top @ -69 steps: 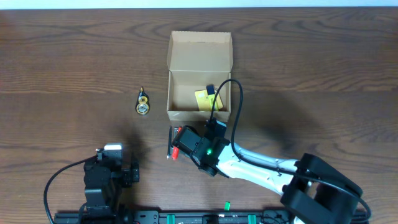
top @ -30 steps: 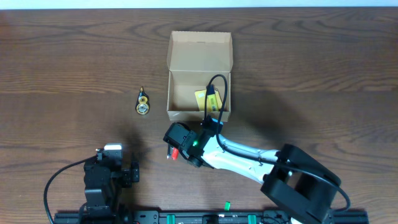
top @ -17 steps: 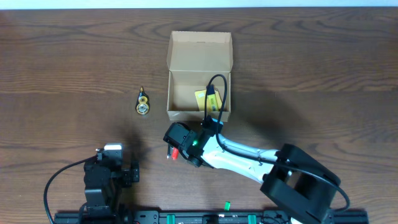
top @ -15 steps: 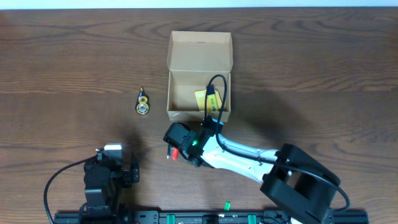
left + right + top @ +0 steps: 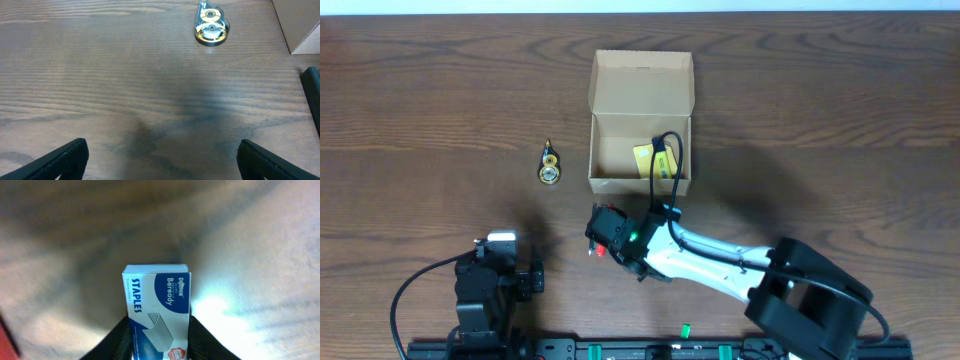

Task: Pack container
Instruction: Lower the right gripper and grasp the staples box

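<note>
The container (image 5: 592,150) is a tan cardboard box with its flap lid (image 5: 641,78) folded back, standing at the table's middle; a yellow pad (image 5: 648,160) lies inside it. In the right wrist view a blue-and-white staples box (image 5: 157,295) lies on the wood between my right gripper's (image 5: 159,332) black fingers (image 5: 120,335), which press against both of its long sides. Overhead, that right gripper (image 5: 610,236) sits just in front of the container's near wall and hides the staples box. My left gripper (image 5: 160,160) stands wide open over bare wood at the front left, holding nothing.
A small gold-and-clear tape dispenser (image 5: 550,166) lies left of the container, also ahead of the left gripper as the tape dispenser (image 5: 211,29). Something red (image 5: 598,250) shows beside the right gripper. The container's corner (image 5: 300,25) shows at the left wrist view's right edge.
The right gripper has shifted slightly toward the front and its jaws have come in onto the staples box. The left arm has not moved.
</note>
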### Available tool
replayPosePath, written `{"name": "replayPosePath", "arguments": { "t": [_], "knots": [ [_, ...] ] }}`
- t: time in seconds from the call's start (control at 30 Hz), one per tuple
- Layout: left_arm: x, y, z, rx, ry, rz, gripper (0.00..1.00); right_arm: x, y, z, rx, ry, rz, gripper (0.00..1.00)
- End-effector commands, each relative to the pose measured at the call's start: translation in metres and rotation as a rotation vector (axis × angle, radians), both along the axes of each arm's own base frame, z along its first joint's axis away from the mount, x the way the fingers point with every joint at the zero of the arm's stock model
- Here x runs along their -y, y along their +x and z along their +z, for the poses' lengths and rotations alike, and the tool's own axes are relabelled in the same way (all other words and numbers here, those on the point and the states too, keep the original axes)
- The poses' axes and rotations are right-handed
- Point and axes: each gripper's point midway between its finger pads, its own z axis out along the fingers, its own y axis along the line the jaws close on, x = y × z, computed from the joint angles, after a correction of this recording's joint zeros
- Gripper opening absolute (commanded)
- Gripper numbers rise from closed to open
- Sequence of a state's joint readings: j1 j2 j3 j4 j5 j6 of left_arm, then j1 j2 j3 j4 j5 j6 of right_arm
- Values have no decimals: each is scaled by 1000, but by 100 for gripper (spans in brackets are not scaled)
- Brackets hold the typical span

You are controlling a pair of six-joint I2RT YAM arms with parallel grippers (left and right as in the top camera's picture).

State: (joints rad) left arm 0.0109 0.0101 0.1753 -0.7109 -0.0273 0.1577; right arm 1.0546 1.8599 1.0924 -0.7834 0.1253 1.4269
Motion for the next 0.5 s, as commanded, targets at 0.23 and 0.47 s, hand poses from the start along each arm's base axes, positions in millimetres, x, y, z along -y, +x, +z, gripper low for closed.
{"name": "replayPosePath", "arguments": {
  "t": [0.23, 0.47],
  "knots": [
    [-1, -1, -7, -16, 8, 3, 96, 3, -11, 2, 4, -13, 38, 13],
    [-1, -1, -7, -16, 8, 3, 96, 6, -13, 7, 0, -21, 39, 12]
  ]
}}
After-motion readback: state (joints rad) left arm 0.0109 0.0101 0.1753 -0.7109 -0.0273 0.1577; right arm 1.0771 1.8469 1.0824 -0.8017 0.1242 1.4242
